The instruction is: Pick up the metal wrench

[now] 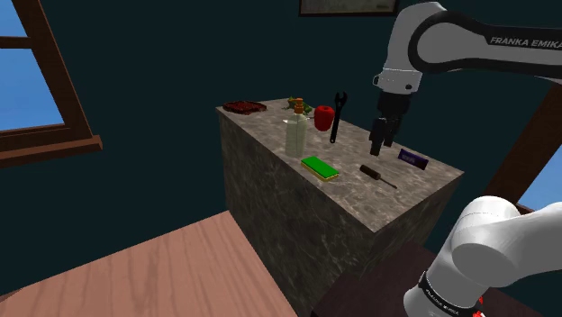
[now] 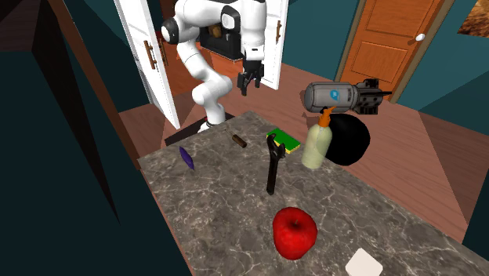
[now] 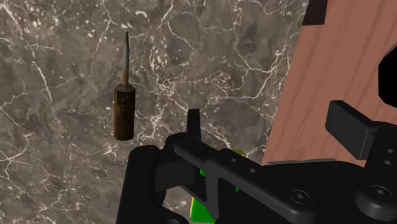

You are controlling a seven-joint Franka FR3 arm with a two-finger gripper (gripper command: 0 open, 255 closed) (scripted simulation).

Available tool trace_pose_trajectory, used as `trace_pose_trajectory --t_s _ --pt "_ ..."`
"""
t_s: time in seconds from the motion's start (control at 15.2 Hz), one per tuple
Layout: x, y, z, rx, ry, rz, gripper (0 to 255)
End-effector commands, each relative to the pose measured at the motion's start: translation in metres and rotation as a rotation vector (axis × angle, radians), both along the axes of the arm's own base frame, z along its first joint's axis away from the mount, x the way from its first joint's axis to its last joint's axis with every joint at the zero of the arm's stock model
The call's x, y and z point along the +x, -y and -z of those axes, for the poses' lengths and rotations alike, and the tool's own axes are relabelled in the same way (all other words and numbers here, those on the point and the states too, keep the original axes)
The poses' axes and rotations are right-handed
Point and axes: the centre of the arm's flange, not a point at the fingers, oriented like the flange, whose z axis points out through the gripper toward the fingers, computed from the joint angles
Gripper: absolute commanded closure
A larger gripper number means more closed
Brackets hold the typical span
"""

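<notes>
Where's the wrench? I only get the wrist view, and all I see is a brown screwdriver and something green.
Observer: In the shoulder view, the black wrench stands upright on the marble counter, up and left of that screwdriver.
Operator: Is anything next to it?
Observer: A red apple sits close by, not touching it.
Operator: Is the gripper over it?
Observer: No, in the shoulder view the gripper hangs to the wrench's right.
</notes>
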Motion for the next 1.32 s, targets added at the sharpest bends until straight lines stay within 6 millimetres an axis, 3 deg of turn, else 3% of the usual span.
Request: trace_pose_trajectory --t_s 0.0,1.25 --pt "0.000 0.000 0.000 0.000 0.000 0.000 0" --pt "0.159 0.153 -0.054 -0.020 0.178 0.117 0"
